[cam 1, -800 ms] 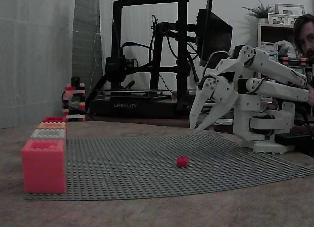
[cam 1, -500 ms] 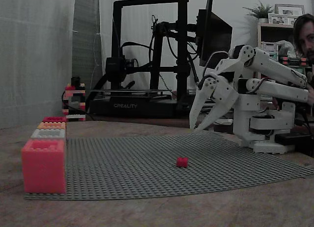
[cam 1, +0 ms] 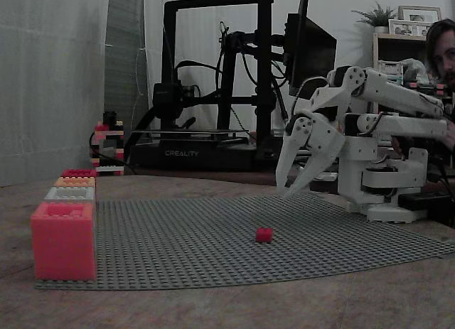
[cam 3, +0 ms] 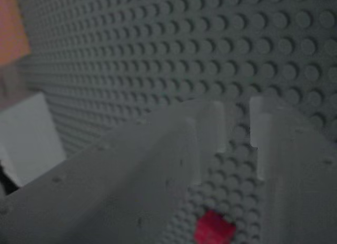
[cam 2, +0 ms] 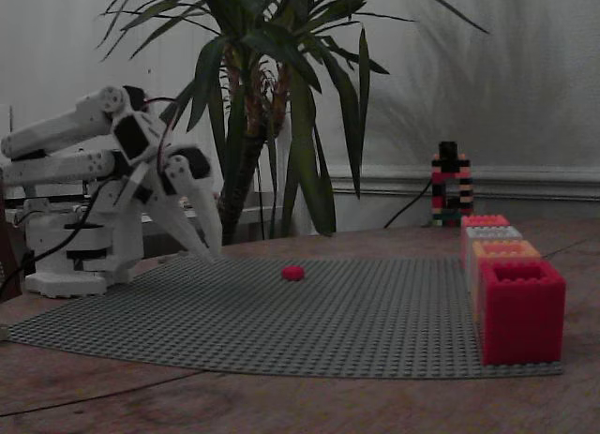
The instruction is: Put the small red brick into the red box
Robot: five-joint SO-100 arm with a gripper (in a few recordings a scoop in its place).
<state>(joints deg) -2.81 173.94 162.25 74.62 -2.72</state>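
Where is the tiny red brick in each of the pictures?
A fixed view: the small red brick sits on the grey studded baseplate, a little right of centre, below and left of the end effector.
Another fixed view: the brick lies left of centre, right of the end effector.
Wrist view: the brick shows at the bottom edge, between the fingers.
Shared landmark: the grey baseplate under the brick.

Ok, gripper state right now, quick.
Gripper: open, holding nothing, above the grey studded baseplate. The small red brick lies loose on the plate, apart from the fingers.
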